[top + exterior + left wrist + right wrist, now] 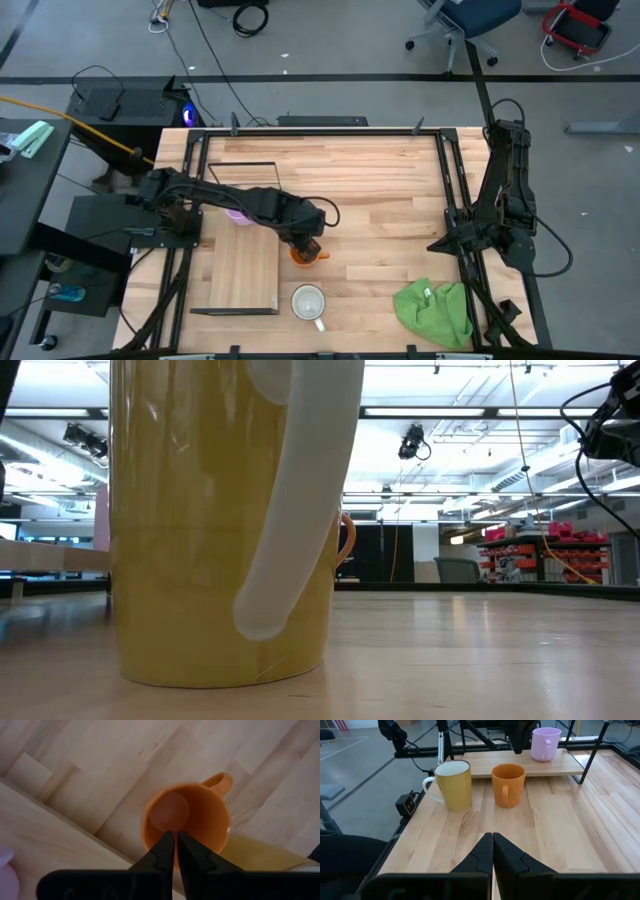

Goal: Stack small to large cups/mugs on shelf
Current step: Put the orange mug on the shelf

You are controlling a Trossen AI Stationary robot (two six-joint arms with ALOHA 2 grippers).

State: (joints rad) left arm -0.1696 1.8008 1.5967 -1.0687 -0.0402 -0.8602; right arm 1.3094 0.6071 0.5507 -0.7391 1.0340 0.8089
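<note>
The left gripper (305,247) hangs directly over the orange mug (303,256), which stands upright on the tabletop (380,200) just beside the shelf's edge; in the left wrist view its 2 dark fingers (165,851) sit almost touching each other above the mug's open mouth (187,822), clenched on nothing, apart from the rim; the handle (218,781) points away from the shelf. The shelf (243,268) is a long light-wood board with a thin black wire frame (240,163) at its ends, lying on the left part of the table; the light purple mug (545,743) stands on it, largely hidden under the arm in the high view. The third mug (308,302), white inside and yellow outside with a white handle (429,788), stands on the tabletop near the front edge, beside the shelf's corner. A green cloth (435,313) lies crumpled at the front right. The right gripper (492,851) waits at the right side of the table, fingers pressed together, holding nothing.
</note>
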